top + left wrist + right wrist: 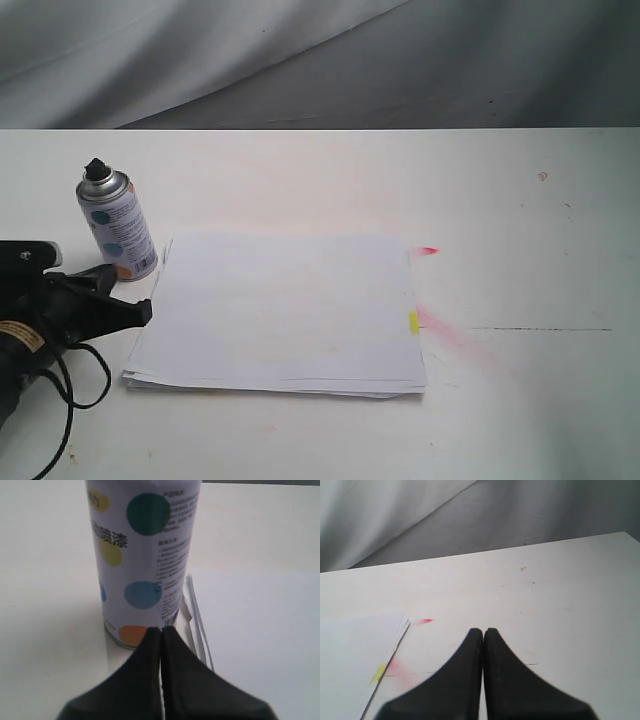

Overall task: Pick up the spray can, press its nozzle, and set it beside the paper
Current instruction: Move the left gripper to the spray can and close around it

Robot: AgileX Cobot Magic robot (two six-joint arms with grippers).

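Observation:
The spray can (117,225) stands upright on the white table, just off the far left corner of the paper (285,310); its black nozzle (97,170) is on top. The dotted label of the spray can (142,555) shows large in the left wrist view. My left gripper (143,311) is shut with nothing in it, its tips a little short of the can's base and beside the paper's left edge; the same gripper (161,630) shows in its wrist view. My right gripper (483,631) is shut and empty over bare table, right of the paper (355,665). The paper's yellow tab (413,322) sticks out on its right edge.
Pink-red spray marks (440,325) stain the table by the paper's right edge, with a small red streak (427,251) above them. A thin dark line (540,329) runs across the table on the right. Grey cloth (300,60) hangs behind the table's far edge.

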